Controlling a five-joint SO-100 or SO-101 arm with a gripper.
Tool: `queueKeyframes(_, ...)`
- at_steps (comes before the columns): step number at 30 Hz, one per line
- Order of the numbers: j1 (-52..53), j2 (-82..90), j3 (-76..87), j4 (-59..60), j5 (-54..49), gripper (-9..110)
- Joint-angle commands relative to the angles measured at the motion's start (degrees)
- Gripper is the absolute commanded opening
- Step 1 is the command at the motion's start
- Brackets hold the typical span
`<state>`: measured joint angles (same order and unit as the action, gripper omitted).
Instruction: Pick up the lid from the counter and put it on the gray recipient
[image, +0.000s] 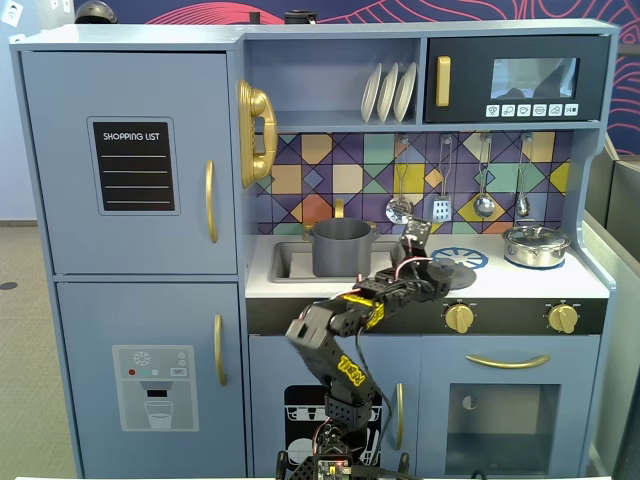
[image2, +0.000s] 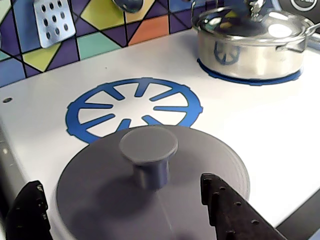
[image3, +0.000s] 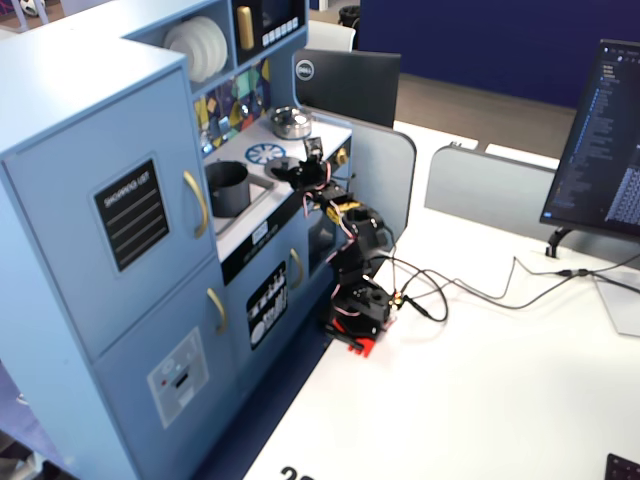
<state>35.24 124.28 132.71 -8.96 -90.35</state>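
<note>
The lid (image2: 190, 172), a flat matte dark gray disc with a round central knob (image2: 148, 146), lies on the white counter and overlaps the near edge of the blue burner pattern (image2: 134, 105). My gripper (image2: 120, 185) is open. Its black fingertips (image2: 220, 197) hang low over the lid, one on each side of the knob, and neither touches the knob. In a fixed view the gripper (image: 437, 268) reaches over the lid (image: 456, 271). The gray recipient (image: 341, 247) stands in the sink to the left, uncovered, and it also shows in the other fixed view (image3: 228, 187).
A shiny silver pot (image: 536, 245) with its own lid stands on the right burner. Utensils (image: 443, 208) hang on the tiled back wall above the counter. Gold knobs (image: 459, 317) line the counter's front. A monitor (image3: 598, 140) and cables (image3: 470, 285) are on the white table.
</note>
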Motion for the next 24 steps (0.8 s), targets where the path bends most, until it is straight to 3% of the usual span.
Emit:
queueKeyframes(1,0.4,-4.1,-7.9,-2.1,0.1,33)
queueKeyframes(13,0.1,-15.3,-14.7,-4.1,0.7,29)
queueKeyframes(24,-0.4,-18.6,-12.4,-7.3,0.9,0)
